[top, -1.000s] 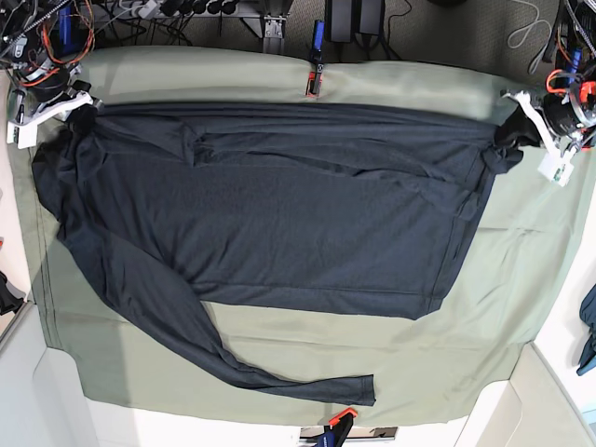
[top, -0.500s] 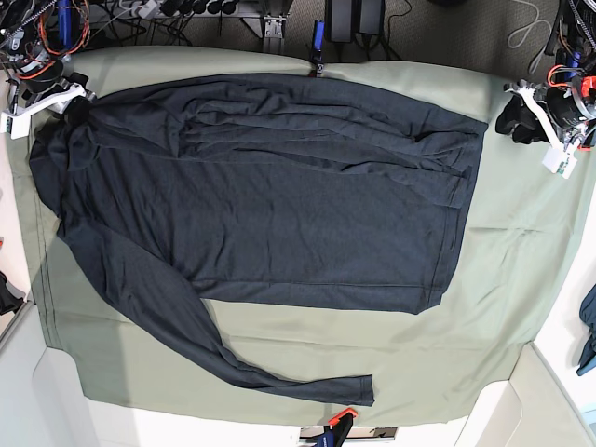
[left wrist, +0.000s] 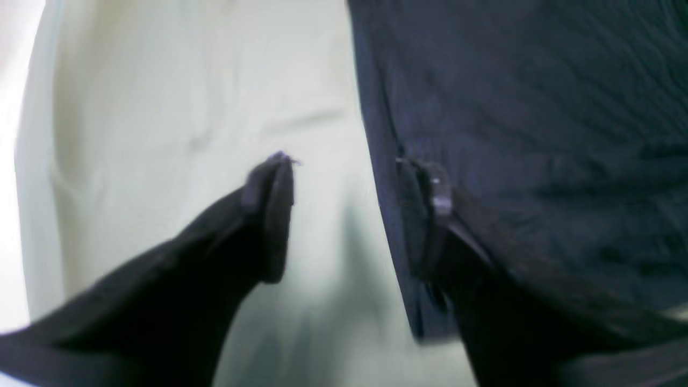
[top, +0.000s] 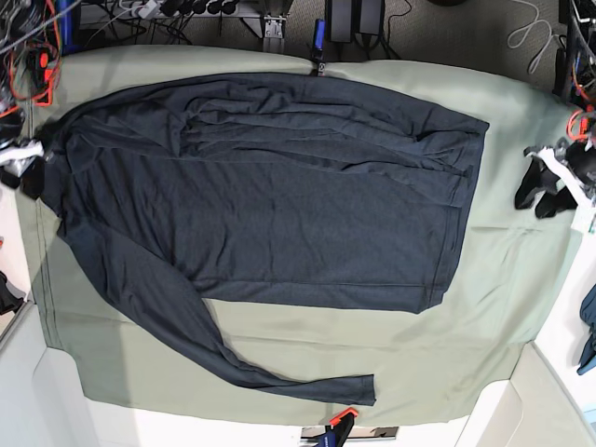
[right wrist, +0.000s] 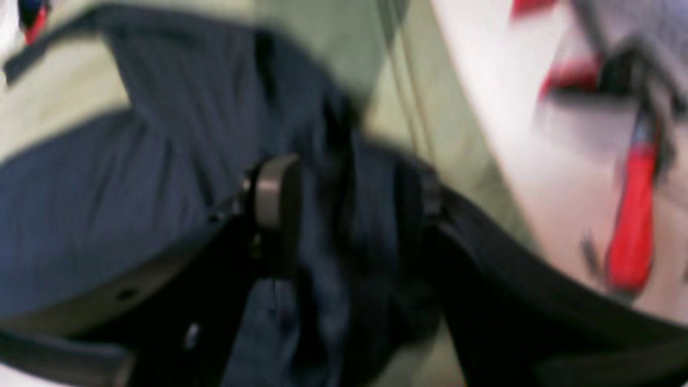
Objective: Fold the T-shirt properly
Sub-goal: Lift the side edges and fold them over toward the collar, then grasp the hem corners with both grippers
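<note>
Clearly the shirt (top: 270,196) lies spread across the green table cloth (top: 484,335), its body flat in the middle and reaching from the far edge of the table toward the near side, hem edge on the side of the left arm. One long sleeve (top: 186,335) trails off diagonally toward the near edge, its cuff (top: 358,389) lying flat on the cloth. A second layer of fabric lies gathered in soft creases along the far edge, which I judge to be the other sleeve or a fold not yet smoothed. Laid out open like this, the garment looks set up for folding, not yet folded; no clean fold shows.

The left gripper (left wrist: 344,215) hangs over the cloth just beside the hem, fingers (left wrist: 271,215) partly open with nothing between them; one finger stands over bare green cloth, the other over the dark fabric's edge. In the overhead view it sits (top: 549,191) apart from the shirt's corner, holding nothing.

The right gripper (right wrist: 344,215) is at the opposite end, by the shoulder or collar region. Its fingers (right wrist: 274,193) stand apart, and a bunched ridge of dark fabric lies on the table well below them. The wrist picture is blurred, but the fabric simply lies loose there; it does not look pinched.

No brand, label or readable writing shows on the shirt or elsewhere. A red-and-black clamp (top: 337,426) grips the cloth at the near edge.
</note>
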Motion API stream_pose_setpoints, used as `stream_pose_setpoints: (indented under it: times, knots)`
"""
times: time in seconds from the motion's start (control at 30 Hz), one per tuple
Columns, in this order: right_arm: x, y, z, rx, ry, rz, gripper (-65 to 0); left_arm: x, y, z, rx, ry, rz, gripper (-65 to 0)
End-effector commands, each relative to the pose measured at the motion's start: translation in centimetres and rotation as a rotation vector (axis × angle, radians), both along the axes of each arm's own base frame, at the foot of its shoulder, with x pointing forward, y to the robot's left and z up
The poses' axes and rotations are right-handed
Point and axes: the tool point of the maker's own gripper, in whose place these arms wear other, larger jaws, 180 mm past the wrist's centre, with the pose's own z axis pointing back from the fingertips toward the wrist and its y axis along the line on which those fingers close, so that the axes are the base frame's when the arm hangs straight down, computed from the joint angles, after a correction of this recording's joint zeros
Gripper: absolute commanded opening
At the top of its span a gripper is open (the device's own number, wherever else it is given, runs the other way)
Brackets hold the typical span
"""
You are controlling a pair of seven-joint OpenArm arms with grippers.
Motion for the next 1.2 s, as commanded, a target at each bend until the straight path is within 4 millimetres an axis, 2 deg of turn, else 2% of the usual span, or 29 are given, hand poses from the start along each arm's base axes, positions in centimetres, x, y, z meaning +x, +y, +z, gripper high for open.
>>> stream_pose_setpoints:
  times: [0.0, 0.1, 0.2, 0.3, 0.37, 0.5, 0.63, 0.83, 1.17]
  knots:
    - [1.7, -0.5, 1.7, -0.012, -0.061, -0.003, -36.7, 1.5, 0.2, 1.3, 0.018, -0.049, -0.006, -28.5]
    - [5.2, -0.9, 1.6, 0.0, -0.07, -0.005, -36.7, 4.4, -0.8, 0.6, 0.036, -0.059, -0.03, -28.4]
    - [8.7, -1.4, 0.1, 0.012, -0.023, -0.014, -36.7, 7.5, -1.6, -0.7, 0.023, -0.033, -0.048, -28.4]
    - [11.0, -1.8, -1.9, 0.003, 0.044, -0.002, -36.7, 10.2, -1.2, -2.0, 0.015, -0.011, -0.034, -28.4]
    - [11.9, -1.8, -3.5, 0.005, 0.089, 0.004, -36.7, 11.9, -0.1, -2.5, 0.003, -0.003, 0.015, -28.5]
    - [12.3, -0.5, -6.4, 0.042, 0.175, 0.039, -36.7, 14.9, 1.4, -3.4, -0.029, 0.025, 0.089, -28.5]
    - [12.0, 0.5, -8.0, 0.051, 0.212, 0.062, -36.7, 16.9, 1.8, -4.6, -0.069, 0.052, 0.152, -28.5]
    - [12.1, 0.5, -7.9, 0.051, 0.208, 0.062, -36.7, 17.9, -1.5, -6.8, -0.17, 0.111, 0.16, -28.5]
    - [12.2, 0.5, -7.8, 0.055, 0.2, 0.061, -36.7, 19.0, -7.0, -7.7, -0.242, 0.11, 0.087, -28.5]
